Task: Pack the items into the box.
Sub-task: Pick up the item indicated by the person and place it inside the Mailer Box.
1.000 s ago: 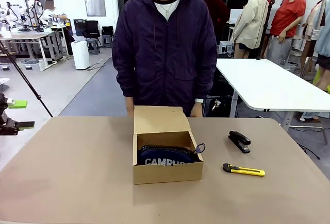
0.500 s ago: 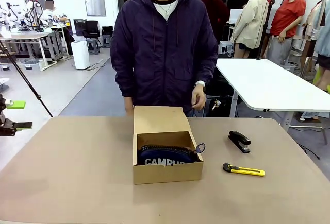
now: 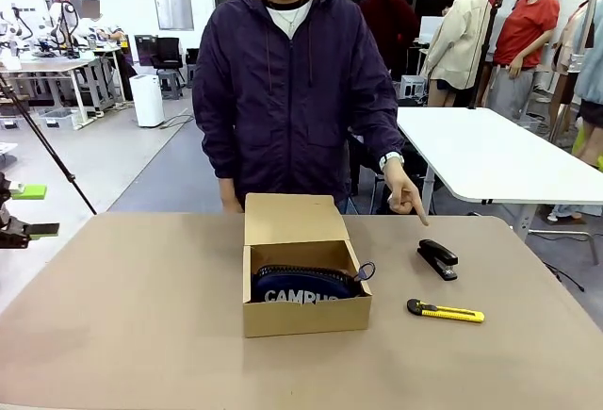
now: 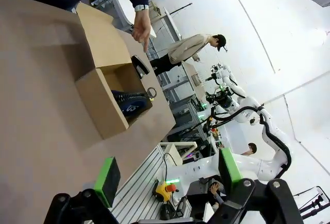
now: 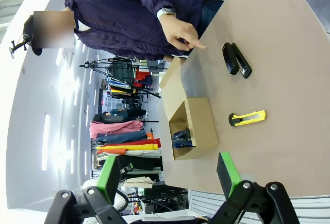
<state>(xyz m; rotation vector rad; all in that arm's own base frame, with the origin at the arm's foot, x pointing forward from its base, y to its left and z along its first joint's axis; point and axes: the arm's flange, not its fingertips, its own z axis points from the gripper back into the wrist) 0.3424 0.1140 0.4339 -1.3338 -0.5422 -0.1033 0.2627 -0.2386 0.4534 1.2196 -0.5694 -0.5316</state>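
The brown cardboard box [image 3: 306, 314] stands mid-table with its flap lid open toward the person. The navy "CAMPUS" pouch [image 3: 301, 287] lies inside it. Right of the box lie the black stapler [image 3: 438, 259] and the yellow-and-black utility knife [image 3: 445, 312]. The person's hand [image 3: 407, 201] points a finger down at the stapler. My left gripper [image 3: 36, 210] hovers open at the far left edge, off the table. In the left wrist view, my left gripper [image 4: 168, 175] is open and far from the box [image 4: 98, 98]. My right gripper [image 5: 168, 175] is open, well back from the stapler [image 5: 236, 59] and knife [image 5: 248, 117].
The brown table [image 3: 141, 316] has free room left of and in front of the box. The person stands at the far edge behind the box. A white table [image 3: 490, 155] and a tripod [image 3: 47, 155] stand off in the background.
The person's hand has come out from behind the box, swung right and now points down at the stapler. Box, pouch, stapler, knife and both grippers have not moved.
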